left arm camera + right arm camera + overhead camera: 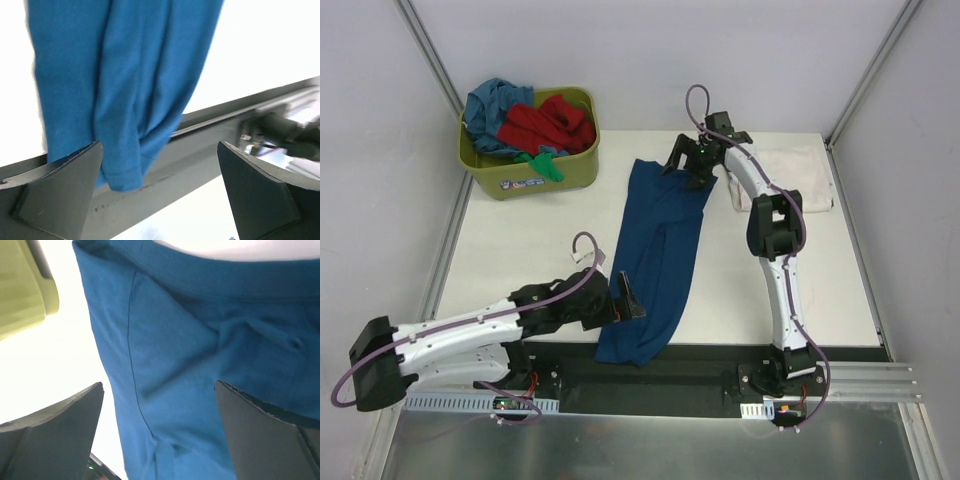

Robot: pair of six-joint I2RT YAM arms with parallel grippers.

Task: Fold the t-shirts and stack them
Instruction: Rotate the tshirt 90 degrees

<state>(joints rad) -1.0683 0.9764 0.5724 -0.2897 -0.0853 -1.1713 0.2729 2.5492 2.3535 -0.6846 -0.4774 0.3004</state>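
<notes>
Released, with left jaws gaping around the near end of the blue t-shirt point(125, 100) at the near edge of the tabletop point(520, 260). Likewise unclenched, right jaws parted over its other end toward the far edge. Stretched lengthwise between both, seemingly for flattening before folding. Folded white t-shirt point(800, 170) by far-right corner.

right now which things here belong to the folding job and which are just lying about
Job: blue t-shirt, laid out long; red t-shirt, teal t-shirt and green t-shirt, heaped in the olive-green tub; folded white t-shirt, far right.
Lying about: olive-green tub, only holding them.
</notes>
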